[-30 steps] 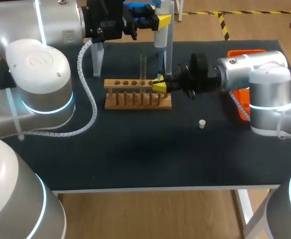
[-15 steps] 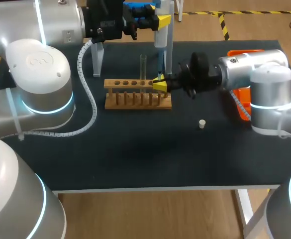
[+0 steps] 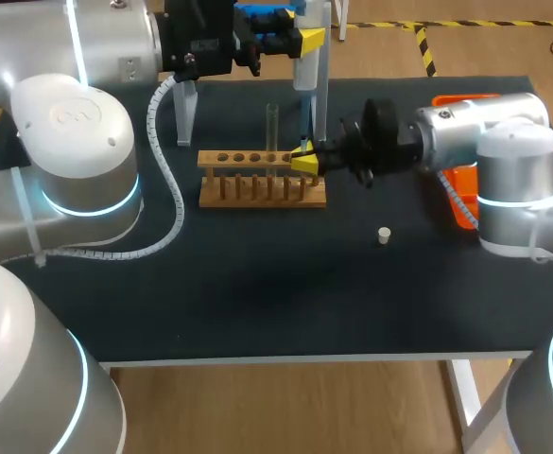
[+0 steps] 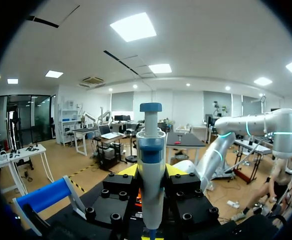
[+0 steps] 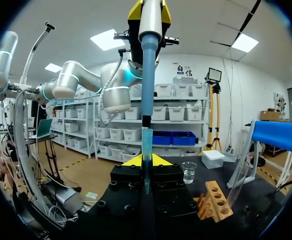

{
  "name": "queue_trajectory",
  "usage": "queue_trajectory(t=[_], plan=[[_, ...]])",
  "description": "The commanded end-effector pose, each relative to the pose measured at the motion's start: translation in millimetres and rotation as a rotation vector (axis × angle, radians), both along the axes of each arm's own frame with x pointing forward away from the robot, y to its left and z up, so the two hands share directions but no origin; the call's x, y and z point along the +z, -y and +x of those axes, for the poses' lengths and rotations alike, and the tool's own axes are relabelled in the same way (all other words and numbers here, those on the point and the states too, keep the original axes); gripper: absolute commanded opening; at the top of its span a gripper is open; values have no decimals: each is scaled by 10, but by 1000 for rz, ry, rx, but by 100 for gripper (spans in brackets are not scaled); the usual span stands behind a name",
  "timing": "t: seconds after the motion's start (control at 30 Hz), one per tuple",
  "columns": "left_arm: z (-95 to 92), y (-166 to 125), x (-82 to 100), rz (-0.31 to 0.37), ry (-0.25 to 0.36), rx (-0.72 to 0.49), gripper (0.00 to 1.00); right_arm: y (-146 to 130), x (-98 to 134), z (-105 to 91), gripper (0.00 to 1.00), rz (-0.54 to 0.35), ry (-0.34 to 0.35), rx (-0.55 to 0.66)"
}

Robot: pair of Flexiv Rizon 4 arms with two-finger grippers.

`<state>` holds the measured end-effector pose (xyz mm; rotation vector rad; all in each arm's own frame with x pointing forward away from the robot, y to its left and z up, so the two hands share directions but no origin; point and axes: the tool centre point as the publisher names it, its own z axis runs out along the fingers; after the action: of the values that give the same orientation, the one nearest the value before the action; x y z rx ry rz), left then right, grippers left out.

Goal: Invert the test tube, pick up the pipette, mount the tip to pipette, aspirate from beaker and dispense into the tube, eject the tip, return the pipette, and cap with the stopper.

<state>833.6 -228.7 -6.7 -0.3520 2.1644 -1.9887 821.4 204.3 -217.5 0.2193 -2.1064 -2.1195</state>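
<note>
Two grips: your left gripper (image 4: 151,175) clamps the rigid pipette (image 4: 150,135) at the surface's 12 o'clock; your right gripper (image 3: 304,162) pinches the tip (image 5: 146,145), judged light and crushable, at the rack's (image 3: 257,200) 3 o'clock end. Squeeze gently.

The right arm (image 3: 484,142) hides much of the orange tray (image 3: 465,98), and the upper end of the pipette (image 4: 150,165) is cropped.

Pinches a slim clear tip (image 5: 146,147) upright in the right gripper (image 5: 146,161). Faces, right at the tip's open mouth, the dark nozzle of a blue pipette (image 5: 147,75) held overhead by the left gripper (image 5: 149,9). Sits beside a wooden rack (image 5: 213,200), with a glass beaker (image 5: 188,171) farther ahead.
</note>
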Motion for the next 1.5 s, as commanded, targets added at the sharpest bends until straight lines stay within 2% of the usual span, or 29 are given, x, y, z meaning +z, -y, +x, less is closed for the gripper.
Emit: queue_trajectory(t=[0.03,1.5], plan=[[1,-12,-5,-4,1,-3,0,-3,14,-8,0,-3,1,3],[1,-12,-5,-4,1,-3,0,36,46,0,0,-1,7,-13]])
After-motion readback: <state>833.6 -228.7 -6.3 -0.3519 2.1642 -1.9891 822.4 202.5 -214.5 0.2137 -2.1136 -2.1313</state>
